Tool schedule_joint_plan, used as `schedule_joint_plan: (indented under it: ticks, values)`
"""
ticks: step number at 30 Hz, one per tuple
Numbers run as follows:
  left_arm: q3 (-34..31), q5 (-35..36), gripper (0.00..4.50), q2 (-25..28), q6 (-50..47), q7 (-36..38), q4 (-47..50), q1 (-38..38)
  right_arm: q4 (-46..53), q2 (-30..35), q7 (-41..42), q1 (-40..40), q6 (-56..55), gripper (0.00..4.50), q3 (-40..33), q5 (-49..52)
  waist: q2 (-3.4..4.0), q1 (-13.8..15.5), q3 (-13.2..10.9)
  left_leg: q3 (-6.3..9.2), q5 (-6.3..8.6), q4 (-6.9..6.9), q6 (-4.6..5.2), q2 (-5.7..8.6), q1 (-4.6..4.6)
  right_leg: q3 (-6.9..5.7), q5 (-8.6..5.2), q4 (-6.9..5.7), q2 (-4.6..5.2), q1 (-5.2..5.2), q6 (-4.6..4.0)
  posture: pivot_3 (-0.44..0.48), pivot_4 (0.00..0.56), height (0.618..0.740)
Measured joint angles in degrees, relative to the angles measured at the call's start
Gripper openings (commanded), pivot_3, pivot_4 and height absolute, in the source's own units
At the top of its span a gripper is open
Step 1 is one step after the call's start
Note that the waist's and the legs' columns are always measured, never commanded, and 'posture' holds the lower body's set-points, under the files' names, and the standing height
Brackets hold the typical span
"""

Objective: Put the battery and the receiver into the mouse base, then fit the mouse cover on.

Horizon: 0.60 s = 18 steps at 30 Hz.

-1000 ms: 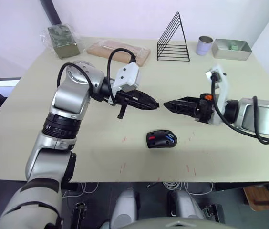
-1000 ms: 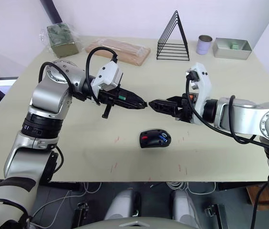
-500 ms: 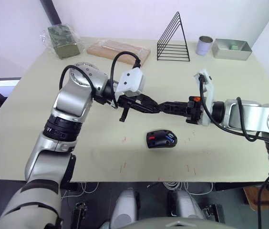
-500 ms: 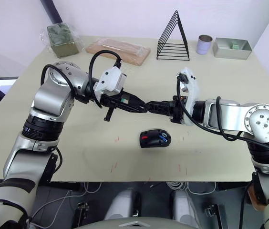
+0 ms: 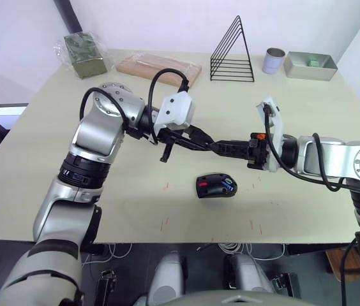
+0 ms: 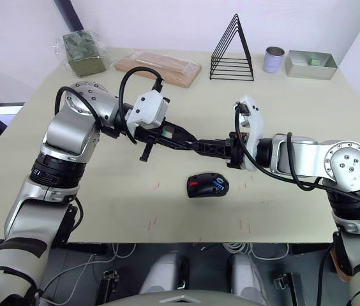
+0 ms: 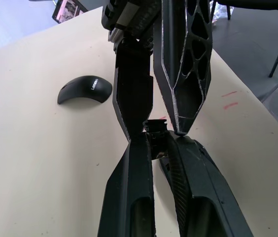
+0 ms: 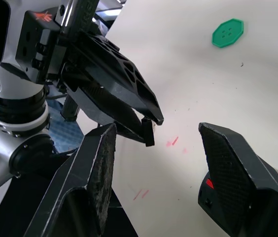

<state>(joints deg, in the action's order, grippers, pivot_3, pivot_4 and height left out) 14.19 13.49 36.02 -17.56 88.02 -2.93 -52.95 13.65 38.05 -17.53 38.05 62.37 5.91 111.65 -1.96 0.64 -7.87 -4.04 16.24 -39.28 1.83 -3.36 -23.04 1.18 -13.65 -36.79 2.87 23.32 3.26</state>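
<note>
The left gripper (image 7: 156, 136) pinches a tiny black receiver (image 7: 155, 129) tip-first toward the spread right gripper (image 8: 154, 163); light, rigid, slippery, best taken by its flat sides.

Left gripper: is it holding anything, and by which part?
A small black piece, likely the receiver, pinched by one end in the left gripper; the other end sticks out.

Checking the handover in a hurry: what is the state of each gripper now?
Left gripper: closed, holding a small black piece.
Right gripper: open.
</note>
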Motion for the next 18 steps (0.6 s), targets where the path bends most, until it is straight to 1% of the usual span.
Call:
schedule_joint_plan:
  ticks: [6, 8, 10, 18]
  values:
    - [0.16, -0.45, 0.09, 0.00, 1.60, 0.00, -0.57, -0.48, -0.08, -0.12, 0.05, -0.02, 0.21, 2.80, -0.14, 0.01, 0.00, -0.01, 0.00, -0.01, 0.00, 0.01, 0.00, 0.00, 0.00, 0.00, 0.00, 0.00, 0.00, 0.01, 0.00, 0.000, 0.150, 0.740]
    - [0.22, -0.51, 0.09, 0.00, 1.75, 0.01, -0.59, -0.53, -0.14, -0.18, 0.07, -0.02, 0.22, 2.27, -0.14, 0.01, 0.00, -0.01, 0.00, 0.00, 0.00, 0.01, 0.00, 0.00, 0.00, 0.00, 0.00, 0.00, 0.00, 0.01, 0.00, 0.000, 0.150, 0.740]
    - [0.41, -0.76, 0.09, 0.00, 1.76, 0.01, -0.69, -0.53, -0.17, -0.17, 0.23, -0.02, 0.28, 2.02, -0.24, 0.12, 0.00, 0.00, 0.00, 0.00, 0.00, 0.01, 0.00, 0.00, 0.00, 0.00, 0.00, 0.01, 0.00, 0.01, 0.00, 0.000, 0.150, 0.740]
    - [1.26, -0.97, 0.09, 0.04, 2.50, 0.01, -0.72, -0.52, -1.13, -0.15, 0.70, -0.03, 1.21, 2.02, -0.39, 0.14, 0.00, -0.01, 0.00, 0.00, 0.00, 0.03, 0.00, 0.00, -0.01, 0.00, 0.00, 0.01, 0.00, 0.02, 0.00, 0.000, 0.150, 0.740]
